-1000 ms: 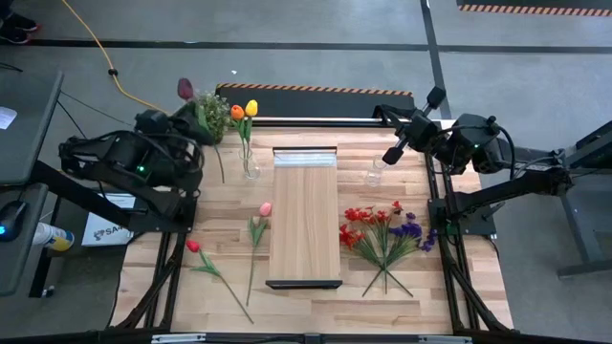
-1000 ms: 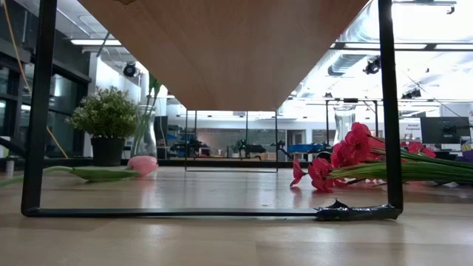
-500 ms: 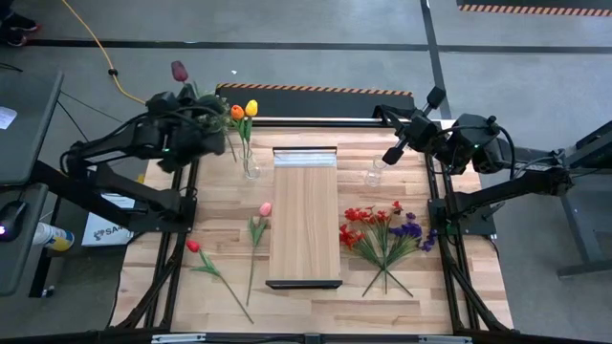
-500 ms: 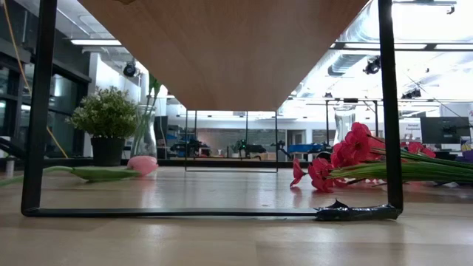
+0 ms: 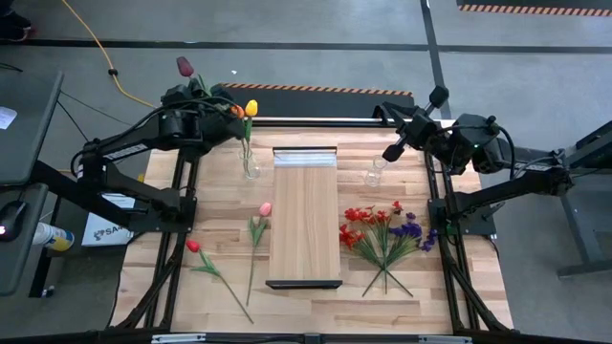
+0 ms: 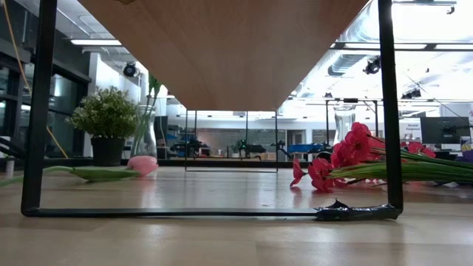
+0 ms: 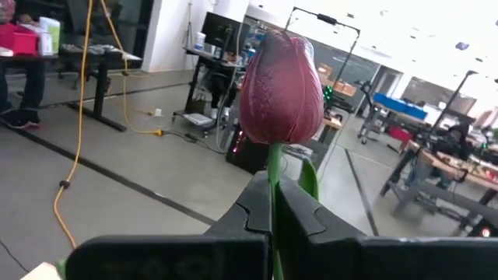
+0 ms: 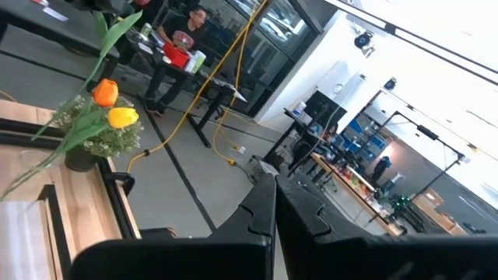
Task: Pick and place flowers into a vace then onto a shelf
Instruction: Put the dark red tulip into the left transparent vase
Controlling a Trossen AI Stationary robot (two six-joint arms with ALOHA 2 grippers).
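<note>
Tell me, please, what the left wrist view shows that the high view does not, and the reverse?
Only the left wrist view shows close up how the left gripper is shut on the green stem of the dark red tulip, its bloom standing above the fingertips.

Only the high view shows the table layout: the shelf in the middle, a vase with the orange and yellow tulips, the pink tulip, the red tulip, the red and purple sprays, and the waiting right gripper.

Both show the held tulip.
</note>
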